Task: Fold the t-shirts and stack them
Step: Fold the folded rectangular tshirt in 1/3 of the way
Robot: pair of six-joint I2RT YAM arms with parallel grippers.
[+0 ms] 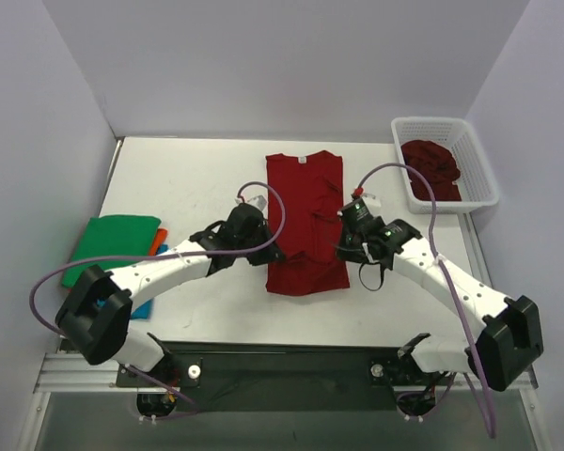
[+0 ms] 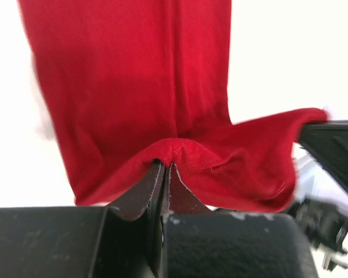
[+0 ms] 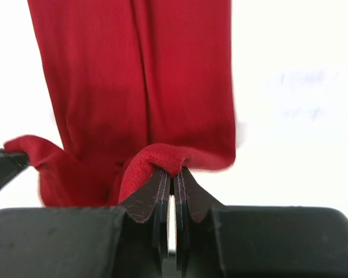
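We see a dark red t-shirt [image 1: 304,202] lying on the table [image 1: 188,178], left of the white mesh basket [image 1: 482,178]. Our left gripper [image 2: 163,171] is clamped on a fold of its cloth on the side away from the basket. Our right gripper [image 3: 171,174] pinches the side nearer the basket. A crumpled dark red shirt [image 1: 432,167] sits inside the basket, and a green t-shirt [image 1: 113,244] lies far left of it.

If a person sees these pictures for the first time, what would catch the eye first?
The dark red t-shirt lying lengthwise at the middle of the table, with the left gripper and the right gripper each shut on its near hem. Next, the white basket at the far right holding crumpled dark red cloth, and the green folded shirt at the left edge.
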